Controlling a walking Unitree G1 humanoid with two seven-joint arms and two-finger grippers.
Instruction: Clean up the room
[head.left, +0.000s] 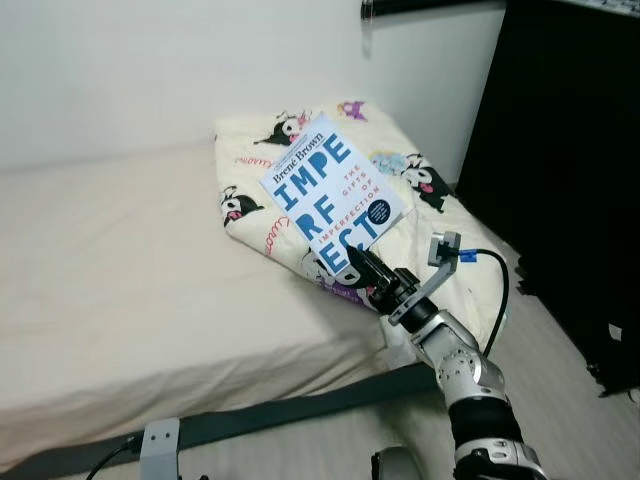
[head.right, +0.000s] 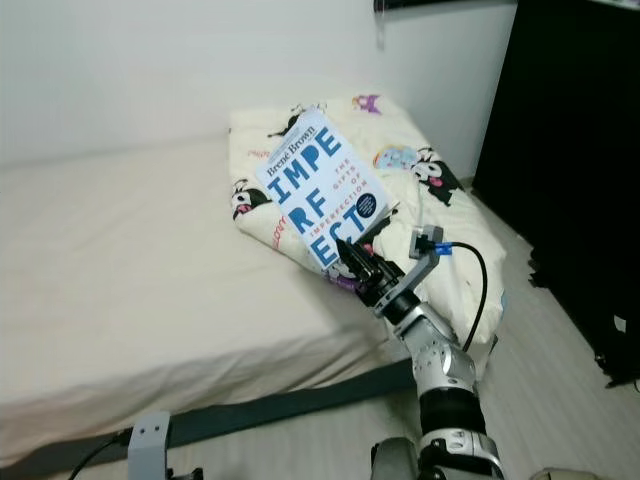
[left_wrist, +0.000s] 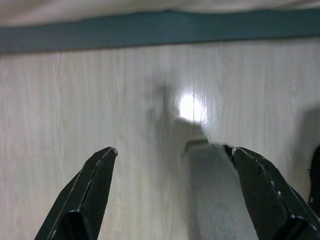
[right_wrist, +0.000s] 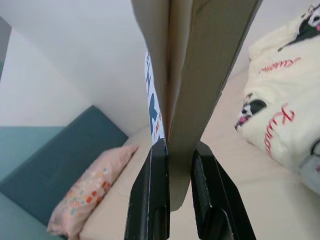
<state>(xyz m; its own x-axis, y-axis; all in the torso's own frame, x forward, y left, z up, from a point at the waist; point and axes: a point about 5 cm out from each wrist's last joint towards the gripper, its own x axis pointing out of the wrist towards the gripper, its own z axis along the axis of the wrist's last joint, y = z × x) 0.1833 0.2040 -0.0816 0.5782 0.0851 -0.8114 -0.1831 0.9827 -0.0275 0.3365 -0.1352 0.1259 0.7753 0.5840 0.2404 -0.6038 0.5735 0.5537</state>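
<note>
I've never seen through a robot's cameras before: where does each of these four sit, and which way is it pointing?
Left eye view: on the head, looking forward and down at the bed; the right arm holds up a book.
Right eye view: beside it on the head, same bed, book and right gripper.
Left wrist view: on the left wrist, facing the wooden floor past the open left gripper.
Right wrist view: along the fingers clamping the book's edge, toward a pink pillow.
Shared: the book and the cartoon blanket.

Head eyes look down on the bed (head.left: 150, 280); wrist cameras look close along their fingers (left_wrist: 90, 190).
</note>
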